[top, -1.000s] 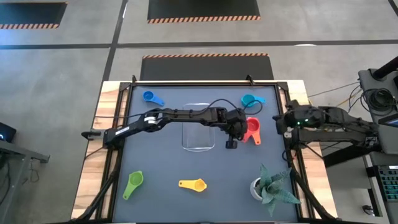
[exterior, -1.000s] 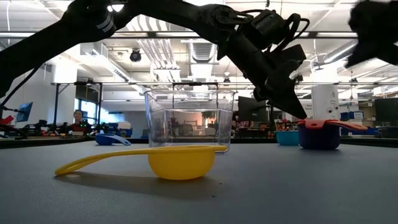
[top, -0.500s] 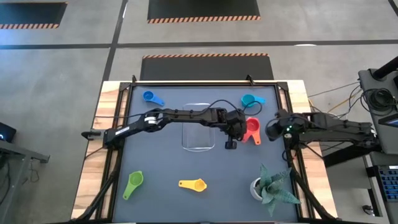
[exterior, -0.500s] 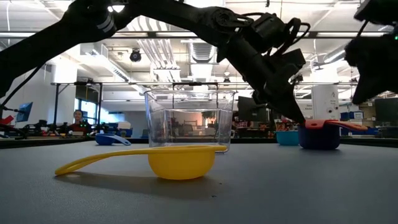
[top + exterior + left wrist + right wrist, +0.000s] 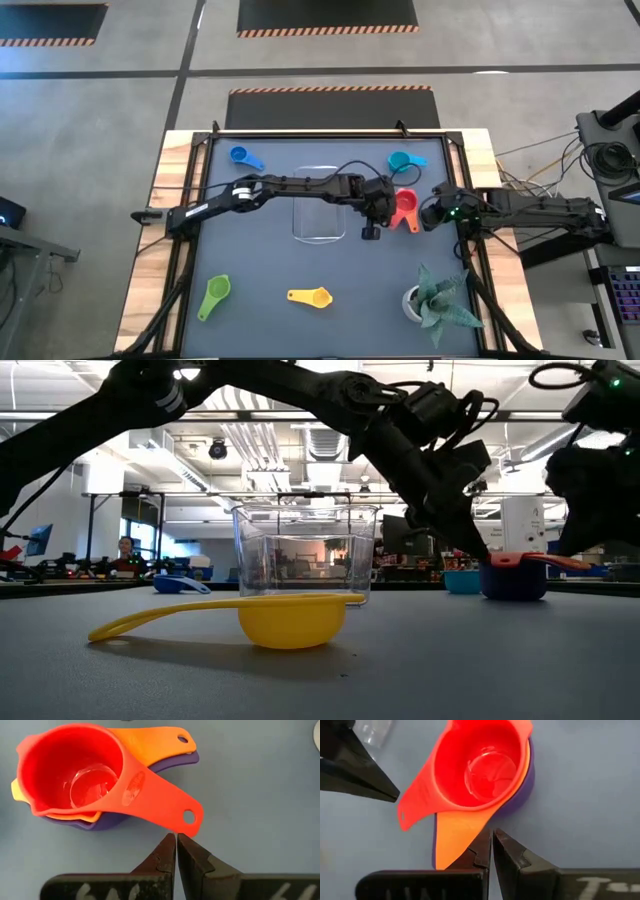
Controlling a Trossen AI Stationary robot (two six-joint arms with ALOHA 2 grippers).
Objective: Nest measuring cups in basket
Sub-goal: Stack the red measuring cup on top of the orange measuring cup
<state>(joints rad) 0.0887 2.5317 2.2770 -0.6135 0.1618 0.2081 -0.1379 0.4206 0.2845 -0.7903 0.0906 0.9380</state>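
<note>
A red measuring cup [image 5: 70, 770] sits nested in an orange cup [image 5: 455, 837] and a purple cup [image 5: 520, 790], standing on the mat right of the clear basket [image 5: 320, 205]. My left gripper [image 5: 176, 837] is shut, its tips just short of the red handle's free end [image 5: 189, 816]. My right gripper [image 5: 490, 836] is shut and hovers by the orange handle at the stack's right side [image 5: 428, 214]. Teal [image 5: 402, 161], blue [image 5: 241, 156], green [image 5: 215, 294] and yellow [image 5: 310, 297] cups lie apart on the mat. My left gripper's shut tips stand next to the holed end of the red handle [image 5: 189, 816], slanting down from the table's left; whether they touch it I cannot tell. My right gripper's shut tips lie beside the orange handle's edge [image 5: 470, 827], slanting down from the right; touch cannot be told.
A white pot with a green plant [image 5: 432, 300] stands at the near right corner. In the low view the yellow cup [image 5: 290, 620] lies in front of the basket [image 5: 305, 555]. Bare mat lies between the basket and the near cups.
My right gripper has come down and gone toward the table's left, in to the stack of cups, rolling a little as it sank. The stack and the other cups have stayed where they were.
</note>
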